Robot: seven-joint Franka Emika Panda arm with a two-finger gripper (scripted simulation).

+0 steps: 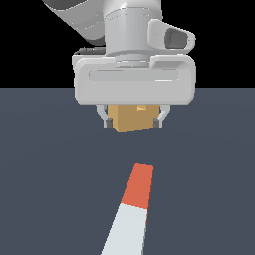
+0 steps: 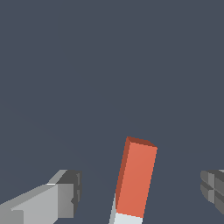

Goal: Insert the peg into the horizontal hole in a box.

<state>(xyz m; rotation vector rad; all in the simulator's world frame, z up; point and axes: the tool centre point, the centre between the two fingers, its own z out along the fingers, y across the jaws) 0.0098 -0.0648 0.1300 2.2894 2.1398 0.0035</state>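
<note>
The peg (image 1: 130, 214) lies flat on the dark floor, its orange-red end (image 1: 139, 185) pointing toward the tan box (image 1: 132, 119). My gripper (image 1: 133, 121) hangs open above the floor, and the box shows between its two fingers, behind them. The white hand covers the box's top. A small lighter spot on the box face just under the hand may be the hole (image 1: 142, 107); I cannot tell for sure. In the wrist view the peg's orange-red end (image 2: 135, 179) lies between the spread fingertips (image 2: 65, 194), lower than them and untouched. Nothing is held.
The floor (image 1: 45, 164) is a plain dark grey-blue surface with a black background above it. The arm's white hand and links (image 1: 132, 45) fill the upper middle of the exterior view.
</note>
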